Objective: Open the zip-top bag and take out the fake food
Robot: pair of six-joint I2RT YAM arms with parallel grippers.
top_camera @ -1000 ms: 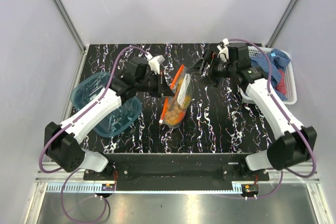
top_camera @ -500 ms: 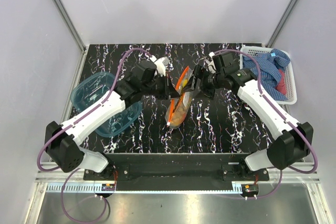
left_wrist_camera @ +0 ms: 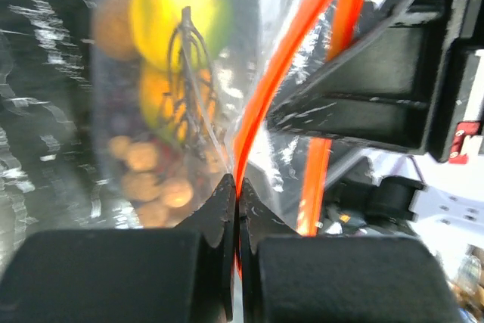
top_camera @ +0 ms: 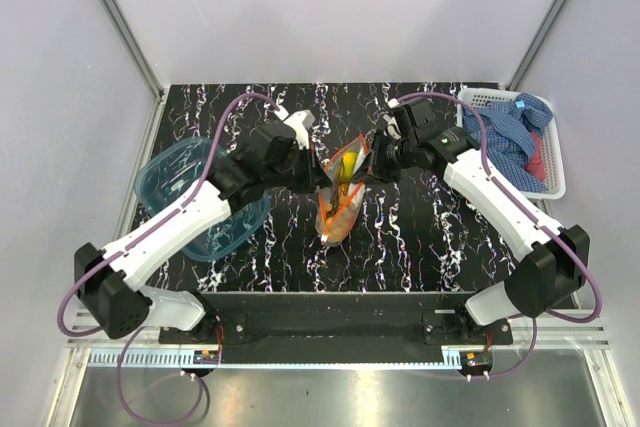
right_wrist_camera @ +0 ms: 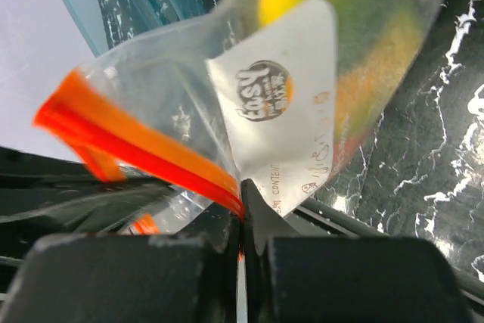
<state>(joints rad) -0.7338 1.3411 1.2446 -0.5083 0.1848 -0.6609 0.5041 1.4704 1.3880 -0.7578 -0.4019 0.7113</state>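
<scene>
The clear zip-top bag hangs between my two arms above the middle of the table, its orange-red zip strip at the top. My left gripper is shut on the strip's left side. My right gripper is shut on the strip's other lip, next to the bag's white label. The fake food sits inside the bag: a yellow-green fruit, orange pieces and small tan balls, blurred through the plastic.
A blue translucent tub lies on the left of the marbled black table, under my left arm. A white basket holding a blue checked cloth stands at the back right.
My right gripper moved down a little beside the bag and shut on the zip strip. The bag's mouth now spreads between both grippers. My left gripper kept its hold.
</scene>
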